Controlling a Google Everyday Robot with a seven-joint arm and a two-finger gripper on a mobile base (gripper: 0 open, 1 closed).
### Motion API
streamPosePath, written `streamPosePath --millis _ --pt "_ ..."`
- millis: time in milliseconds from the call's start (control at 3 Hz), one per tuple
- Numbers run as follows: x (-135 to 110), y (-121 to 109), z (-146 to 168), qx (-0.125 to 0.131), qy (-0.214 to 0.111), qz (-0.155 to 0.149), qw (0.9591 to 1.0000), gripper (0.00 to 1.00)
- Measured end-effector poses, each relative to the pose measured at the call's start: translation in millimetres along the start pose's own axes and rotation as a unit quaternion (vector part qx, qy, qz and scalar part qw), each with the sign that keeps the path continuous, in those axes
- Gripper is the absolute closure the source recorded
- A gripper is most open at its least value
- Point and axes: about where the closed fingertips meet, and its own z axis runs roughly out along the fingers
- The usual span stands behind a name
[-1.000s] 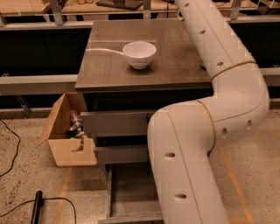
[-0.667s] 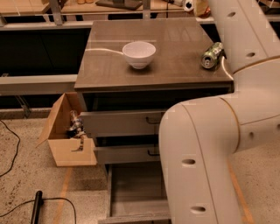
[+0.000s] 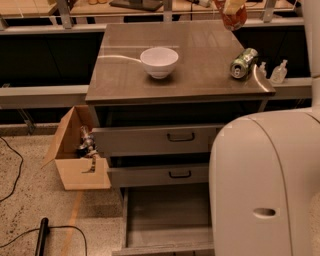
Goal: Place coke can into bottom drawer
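The coke can is red-orange and hangs in the air at the top edge of the camera view, above the back right of the cabinet top. My gripper is shut on its upper end and is mostly cut off by the frame edge. The bottom drawer is pulled open below the two upper drawers; its grey tray looks bare, with its right part hidden behind my arm.
A green can lies on its side at the cabinet top's right edge. A white bowl sits near the middle. Two small bottles stand behind on the right. A cardboard box and a black cable are on the floor at left.
My arm has swung right and out of the middle of the view, uncovering the cabinet top and the green can. The coke can now shows high at the top edge.
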Motion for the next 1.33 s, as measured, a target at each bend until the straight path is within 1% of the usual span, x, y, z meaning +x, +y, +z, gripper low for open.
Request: streamPosePath --millis 333,667,1000,1333 --pt "-4.3 24.2 -26.0 -0.041 -0.029 0.092 0.9945 1.00" --pt "-7.6 22.5 -22.4 -0.041 -0.030 0.137 0.9893 1.00" --pt "-8.7 21.3 -19.8 -0.039 -0.032 0.136 0.9894 1.00" --pt "-13.4 30.7 -21.0 -0.058 -0.037 0.139 0.9879 1.00"
